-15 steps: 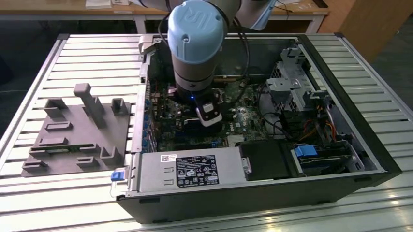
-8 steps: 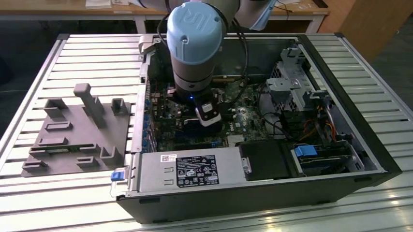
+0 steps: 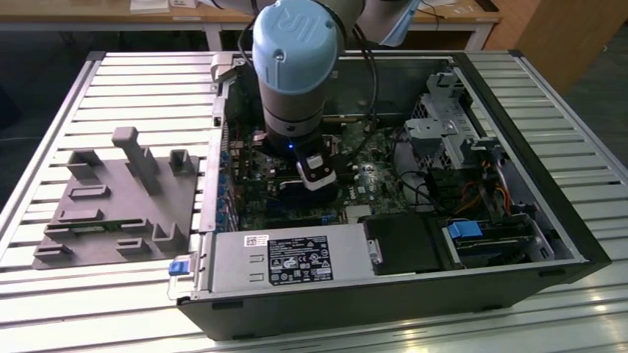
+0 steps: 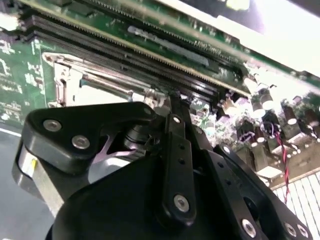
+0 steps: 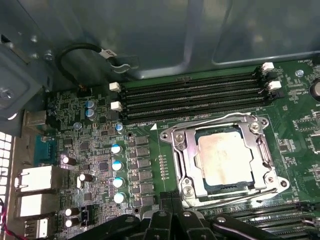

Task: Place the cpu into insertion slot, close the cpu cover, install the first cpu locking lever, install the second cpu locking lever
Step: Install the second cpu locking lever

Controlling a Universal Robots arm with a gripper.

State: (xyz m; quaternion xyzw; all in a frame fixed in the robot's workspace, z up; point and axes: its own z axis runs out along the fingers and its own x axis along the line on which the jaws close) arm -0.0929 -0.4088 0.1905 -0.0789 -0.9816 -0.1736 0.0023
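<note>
In the first wrist view the cpu (image 5: 225,160), a dull silver-beige square, lies in the insertion slot (image 5: 202,134) on the green motherboard. The silvery cpu cover (image 5: 183,152) is down flat around it. One thin wire locking lever (image 5: 215,120) runs along the side by the memory slots. Another wire lever (image 5: 240,196) runs along the opposite side, close to my gripper (image 5: 172,212). The black fingers look shut with nothing between them. In the second wrist view the gripper (image 4: 171,100) hovers just beside the socket's metal frame (image 4: 67,82). In the exterior view the gripper (image 3: 314,180) reaches down into the open computer case.
Long black memory slots (image 5: 195,97) lie beside the socket, and upright capacitors (image 5: 116,165) stand on its other side. A grey power-supply box (image 3: 284,257) fills the case's near edge, and a drive cage (image 3: 446,132) stands toward the exterior view's right. A grey fixture (image 3: 118,198) sits outside on the slatted table.
</note>
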